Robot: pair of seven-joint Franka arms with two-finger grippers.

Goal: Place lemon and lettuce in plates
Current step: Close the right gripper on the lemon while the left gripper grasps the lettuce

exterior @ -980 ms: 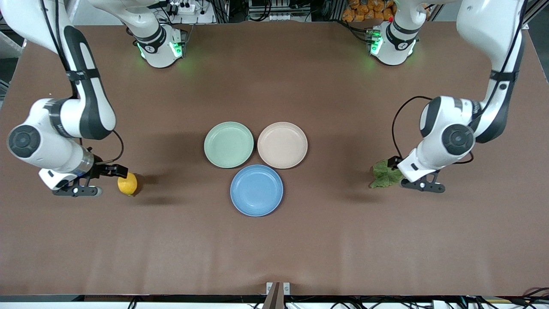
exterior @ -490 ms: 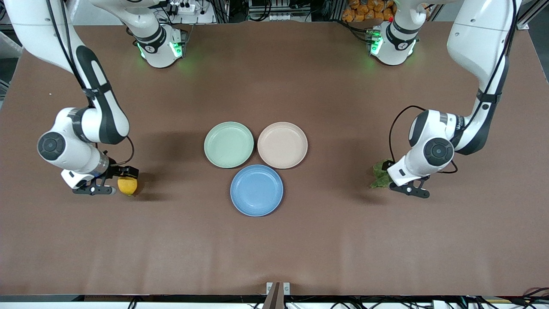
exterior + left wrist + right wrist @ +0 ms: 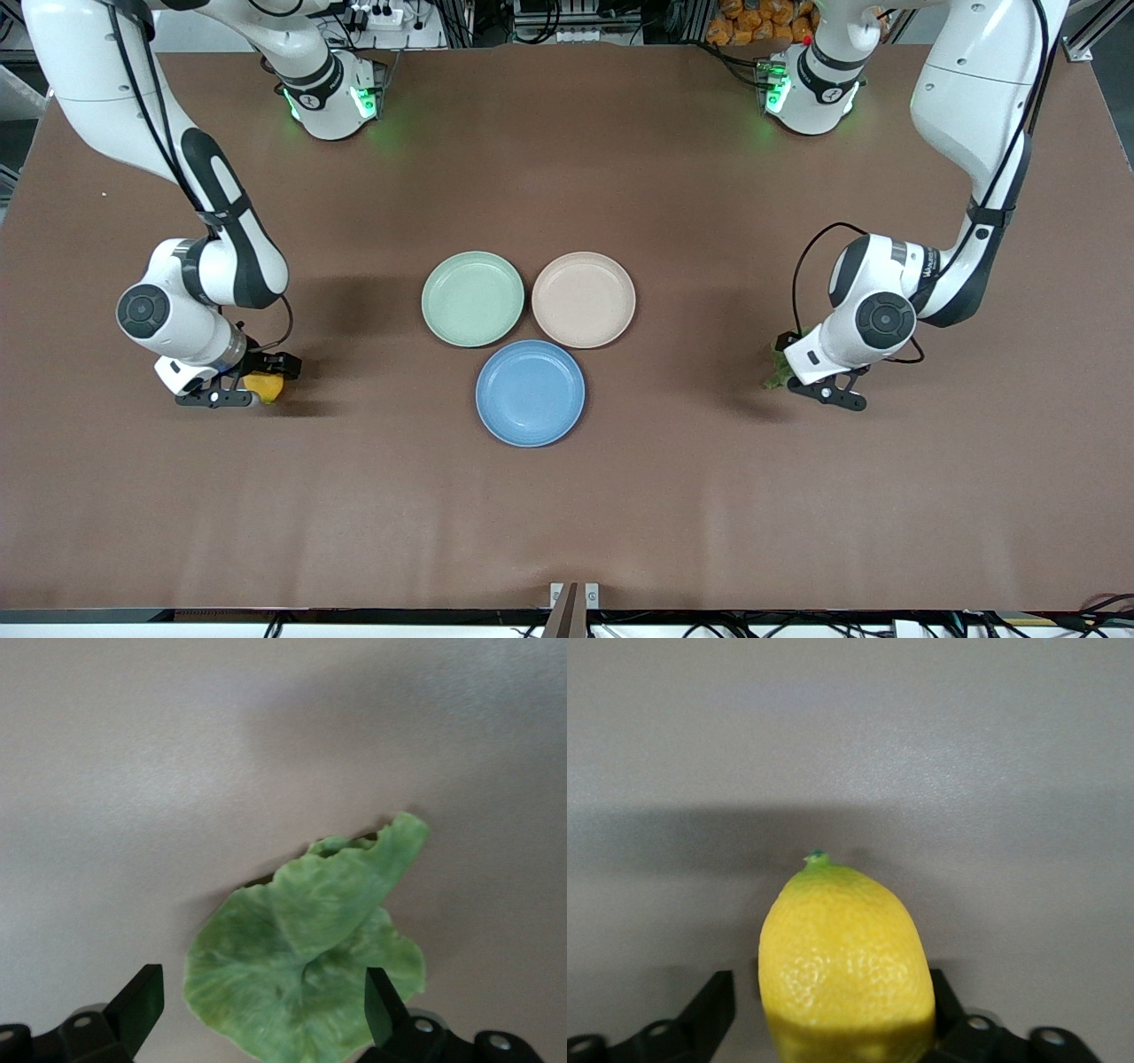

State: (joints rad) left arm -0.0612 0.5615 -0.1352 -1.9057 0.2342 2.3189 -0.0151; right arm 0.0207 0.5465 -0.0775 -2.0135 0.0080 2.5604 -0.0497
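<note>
The yellow lemon (image 3: 267, 387) lies on the table toward the right arm's end. My right gripper (image 3: 257, 383) is down at it and open, with the lemon (image 3: 846, 966) between its fingers (image 3: 713, 1005). The green lettuce (image 3: 777, 374) lies flat toward the left arm's end, mostly hidden under my left gripper (image 3: 802, 370). That gripper is open and low over the leaf (image 3: 310, 966), one finger (image 3: 383, 1003) on each side of it. The blue plate (image 3: 530, 392) and the beige-pink plate (image 3: 583, 299) stand empty at the table's middle.
A mint green plate (image 3: 472, 298), also empty, stands beside the beige-pink plate, with a narrow gap between them. The blue plate is nearer to the front camera than both. Bare brown tabletop (image 3: 567, 532) lies all round the plates and between them and each gripper.
Both arms have come down and moved in toward the plates. The right gripper's fingers now straddle the lemon. The left gripper now covers most of the lettuce.
</note>
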